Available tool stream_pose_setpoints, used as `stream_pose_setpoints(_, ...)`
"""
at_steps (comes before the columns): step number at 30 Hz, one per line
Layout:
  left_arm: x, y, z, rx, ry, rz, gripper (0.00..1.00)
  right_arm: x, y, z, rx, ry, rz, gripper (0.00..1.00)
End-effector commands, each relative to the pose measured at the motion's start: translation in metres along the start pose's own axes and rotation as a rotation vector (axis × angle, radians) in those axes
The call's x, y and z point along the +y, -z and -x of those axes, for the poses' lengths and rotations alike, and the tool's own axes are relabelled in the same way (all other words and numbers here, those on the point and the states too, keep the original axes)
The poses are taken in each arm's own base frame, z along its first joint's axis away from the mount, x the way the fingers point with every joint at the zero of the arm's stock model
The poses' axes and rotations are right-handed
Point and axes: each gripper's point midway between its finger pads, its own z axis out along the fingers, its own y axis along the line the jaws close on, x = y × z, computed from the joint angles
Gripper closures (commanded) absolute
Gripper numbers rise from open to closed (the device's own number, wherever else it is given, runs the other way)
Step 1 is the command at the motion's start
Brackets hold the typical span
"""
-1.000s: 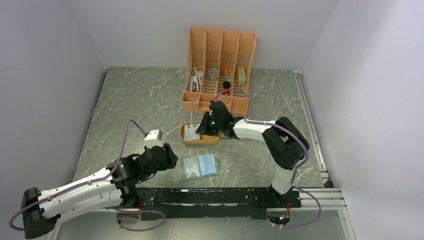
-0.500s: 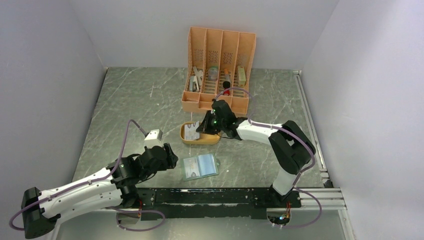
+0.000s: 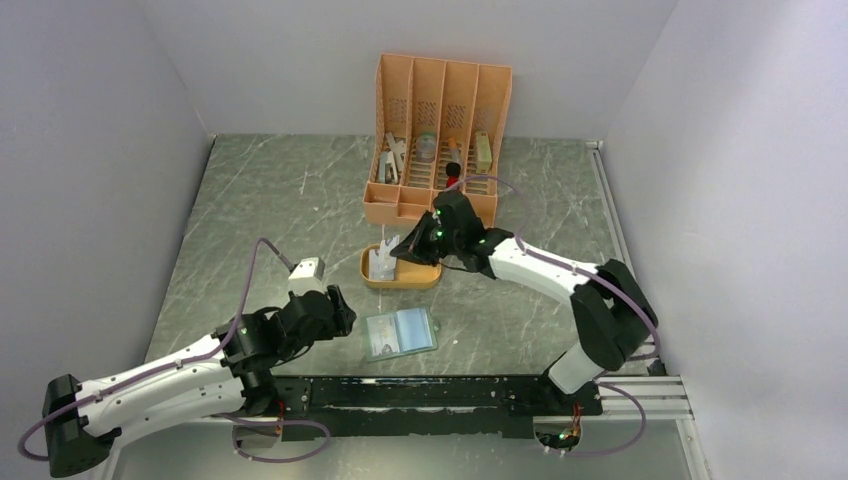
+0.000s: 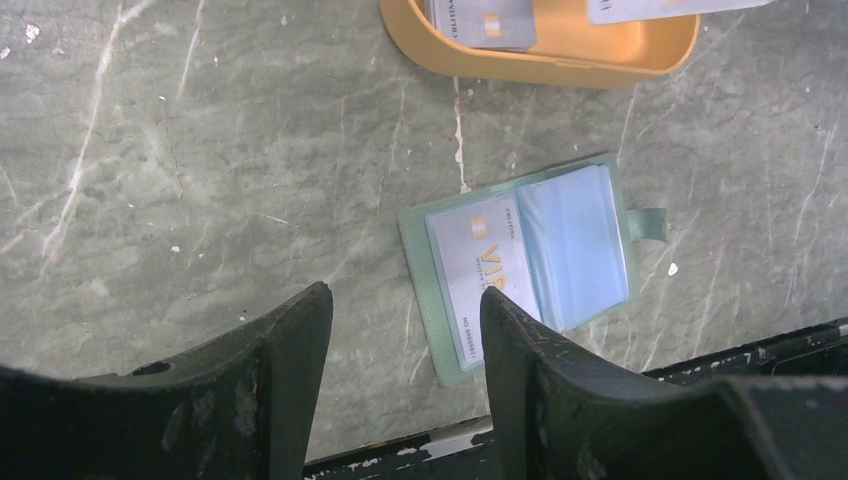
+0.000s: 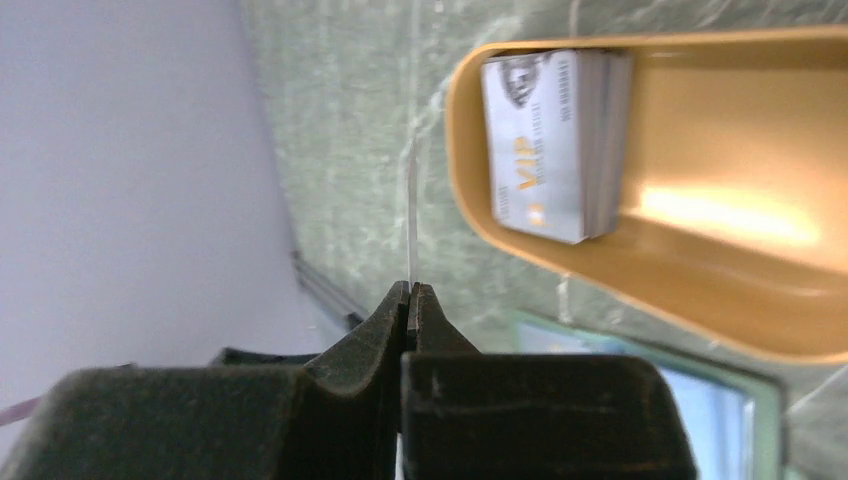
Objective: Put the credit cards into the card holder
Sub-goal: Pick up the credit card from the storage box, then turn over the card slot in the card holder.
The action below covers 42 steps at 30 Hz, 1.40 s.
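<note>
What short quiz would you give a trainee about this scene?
1. True or false: the card holder lies closed.
2. What does the right end effector pinch? A) a card B) a pen C) nothing
3. Fill in: the spare cards are stacked in the orange ____.
Key: 1 false, it lies open; 2 A; 3 tray.

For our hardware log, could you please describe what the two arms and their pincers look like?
The left arm and right arm have white links and black joints, each with a looping purple cable. The left pincer and right pincer are black, with thick fingers. Green lights dot the right wrist.
</note>
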Motion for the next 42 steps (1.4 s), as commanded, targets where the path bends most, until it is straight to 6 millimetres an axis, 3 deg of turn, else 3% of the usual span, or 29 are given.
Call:
stream_pose_setpoints(1,-0.011,0.009,0.023,-0.061,0.012,-0.019,0.39,0.031,0.027,0.011,-0.024,-0.234,0.010,1.00)
stream_pose_setpoints(7,-0.014,0.012,0.029,-0.072,0.017,-0.020,0.40,0.036,0.040,0.006,0.024,-0.345,-0.130,1.00)
stream_pose_setpoints(11,-0.015,0.013,0.029,-0.066,0.023,-0.019,0.40,0.048,0.054,0.009,-0.009,-0.340,-0.074,1.00)
stream_pose_setpoints(15,-0.018,0.013,0.029,-0.063,0.026,-0.030,0.40,0.044,0.060,0.009,-0.024,-0.284,-0.080,1.00)
stream_pose_setpoints(19,-0.023,0.015,0.029,-0.055,0.021,-0.052,0.40,0.030,0.071,0.007,-0.054,-0.123,-0.080,1.00)
stream_pose_setpoints(24,-0.055,0.018,0.018,0.009,-0.051,-0.230,0.39,0.028,0.111,-0.015,-0.078,0.365,0.121,1.00)
stream_pose_setpoints(27,-0.081,0.017,0.002,0.061,-0.061,-0.372,0.38,-0.010,0.120,-0.036,-0.049,0.468,0.085,1.00)
stream_pose_setpoints(31,-0.100,0.005,-0.020,0.131,-0.061,-0.444,0.37,-0.058,0.112,-0.073,0.099,0.488,0.026,1.00)
stream_pose_setpoints(37,-0.104,-0.017,-0.047,0.202,-0.112,-0.389,0.38,-0.084,0.101,-0.091,0.156,0.462,0.000,1.00)
stream_pose_setpoints(42,-0.096,-0.031,-0.056,0.224,-0.117,-0.317,0.39,-0.107,0.095,-0.100,0.193,0.434,-0.061,1.00)
